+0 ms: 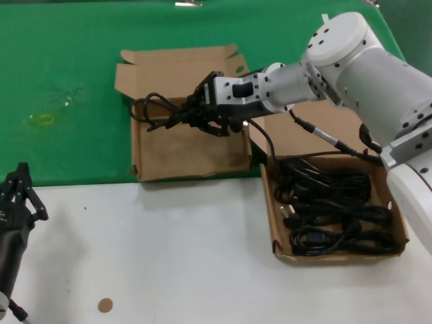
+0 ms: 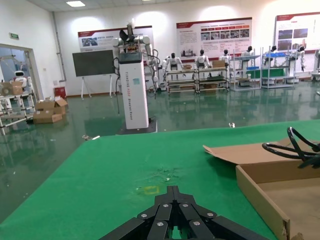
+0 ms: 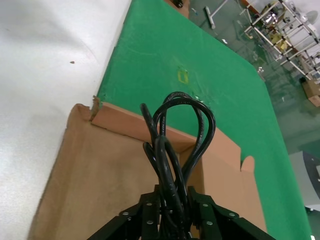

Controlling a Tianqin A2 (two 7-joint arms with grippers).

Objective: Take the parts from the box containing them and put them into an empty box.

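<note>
So the full box (image 1: 398,223) at 4 o'clock holds a pile of black cables (image 1: 331,209), and the right gripper (image 1: 202,115), clamped on one cable bundle (image 1: 158,111), hangs over the empty box (image 1: 192,158). Right wrist view shows the loops up close; left gripper (image 1: 17,196) sits at 8 o'clock, its jaws shut.

Black cables (image 1: 331,209), brown boxes (image 1: 233,160), green cloth (image 1: 67,81) w/ yellow smudge (image 1: 42,120), white table (image 1: 169,250), white arm (image 1: 351,61).
</note>
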